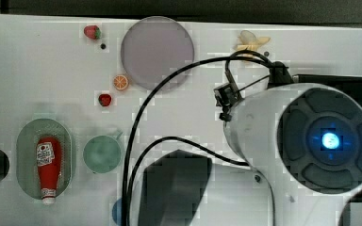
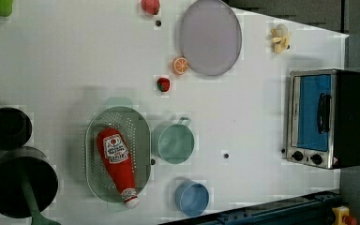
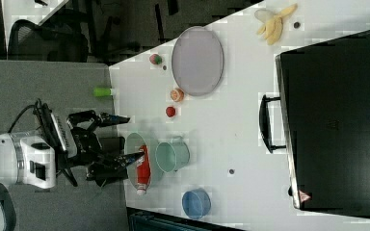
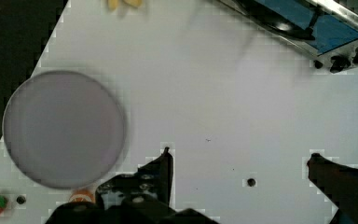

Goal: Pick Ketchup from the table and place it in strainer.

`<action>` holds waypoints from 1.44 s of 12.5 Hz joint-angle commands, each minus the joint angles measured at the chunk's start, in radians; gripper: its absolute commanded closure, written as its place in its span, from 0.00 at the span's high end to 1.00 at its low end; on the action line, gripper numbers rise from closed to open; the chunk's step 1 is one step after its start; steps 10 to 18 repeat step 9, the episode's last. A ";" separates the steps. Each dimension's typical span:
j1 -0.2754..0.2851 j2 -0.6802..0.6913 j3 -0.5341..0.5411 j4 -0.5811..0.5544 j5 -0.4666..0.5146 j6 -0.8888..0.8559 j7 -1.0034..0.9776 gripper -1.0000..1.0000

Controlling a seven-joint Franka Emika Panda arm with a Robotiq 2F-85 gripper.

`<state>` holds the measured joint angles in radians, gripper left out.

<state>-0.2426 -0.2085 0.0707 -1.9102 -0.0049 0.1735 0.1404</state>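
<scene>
While the jaws stand apart, the white-labelled Ketchup [image 2: 117, 162] lies in the strainer [image 2: 143, 126].

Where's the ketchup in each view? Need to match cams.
Top view: ketchup lower left, lying in the strainer, cap down.
Left view: ketchup lower left of centre, in the strainer.
Right view: ketchup lower centre-left, in the strainer.
Wrist view: not in it.
Shared landmark: green cup beside the strainer.
</scene>
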 commanded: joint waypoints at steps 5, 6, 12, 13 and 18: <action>0.035 -0.007 0.084 0.002 0.029 -0.082 -0.047 1.00; 0.035 -0.007 0.084 0.002 0.028 -0.076 -0.047 1.00; 0.035 -0.006 0.089 0.002 0.028 -0.072 -0.047 1.00; 0.035 -0.006 0.089 0.002 0.028 -0.072 -0.047 1.00; 0.035 -0.006 0.089 0.002 0.028 -0.072 -0.047 1.00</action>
